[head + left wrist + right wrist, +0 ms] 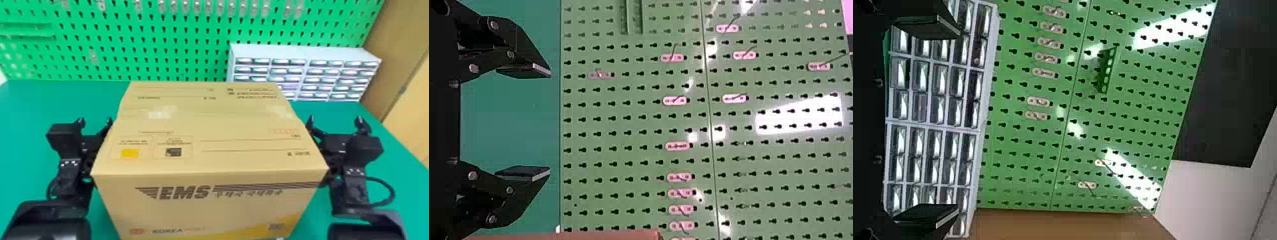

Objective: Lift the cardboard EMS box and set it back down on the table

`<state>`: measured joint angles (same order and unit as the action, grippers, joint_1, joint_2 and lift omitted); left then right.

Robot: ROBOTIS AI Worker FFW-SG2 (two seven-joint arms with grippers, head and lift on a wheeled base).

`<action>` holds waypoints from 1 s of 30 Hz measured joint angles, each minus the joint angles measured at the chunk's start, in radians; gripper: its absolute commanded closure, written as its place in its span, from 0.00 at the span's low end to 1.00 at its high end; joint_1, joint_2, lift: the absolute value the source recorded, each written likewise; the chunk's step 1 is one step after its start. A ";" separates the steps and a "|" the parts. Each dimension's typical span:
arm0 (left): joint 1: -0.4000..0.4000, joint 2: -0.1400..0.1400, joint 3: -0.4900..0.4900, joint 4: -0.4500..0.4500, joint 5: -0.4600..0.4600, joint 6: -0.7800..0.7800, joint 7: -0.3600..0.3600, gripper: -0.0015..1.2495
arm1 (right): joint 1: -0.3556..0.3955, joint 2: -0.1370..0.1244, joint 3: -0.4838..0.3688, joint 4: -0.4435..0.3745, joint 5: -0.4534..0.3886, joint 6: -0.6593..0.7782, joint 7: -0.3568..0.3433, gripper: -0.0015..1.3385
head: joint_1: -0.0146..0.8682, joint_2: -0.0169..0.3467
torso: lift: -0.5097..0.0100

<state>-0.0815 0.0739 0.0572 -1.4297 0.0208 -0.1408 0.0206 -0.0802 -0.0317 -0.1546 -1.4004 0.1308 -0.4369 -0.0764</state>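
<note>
The cardboard EMS box (207, 159) is upright in the middle of the head view, its printed side facing me; its underside is hidden. Against its left side is my left gripper (95, 123), fingers spread and nothing between them. On the right side stands my right gripper (335, 123), also open and holding nothing. The left wrist view has the left gripper (549, 124) parted, with an edge of the box (614, 236) beside it. In the right wrist view the right gripper (958, 122) has its two fingers wide apart.
Behind the box a green pegboard (178, 48) rises at the back of the green table (376, 121). A white cabinet of small drawers (303, 70) stands at the back right, with a wooden panel (411, 95) beyond the table's right edge.
</note>
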 measured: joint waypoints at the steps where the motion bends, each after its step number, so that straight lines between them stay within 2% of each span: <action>1: -0.001 0.000 -0.007 0.000 0.002 0.002 -0.003 0.44 | -0.004 0.000 0.005 0.005 -0.001 -0.003 -0.001 0.06 | 0.78 0.01 | 0.80; 12: -0.009 0.000 -0.056 0.000 0.012 0.010 -0.013 0.44 | -0.021 0.002 0.049 0.031 -0.002 -0.011 -0.003 0.06 | 0.78 0.01 | 0.80; 30: -0.020 0.000 -0.059 -0.002 0.025 0.010 -0.013 0.44 | -0.024 -0.007 0.046 0.030 -0.002 -0.014 -0.003 0.06 | 0.78 0.01 | 0.80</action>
<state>-0.1012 0.0739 -0.0019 -1.4317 0.0457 -0.1304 0.0079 -0.1037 -0.0389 -0.1091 -1.3708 0.1289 -0.4510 -0.0797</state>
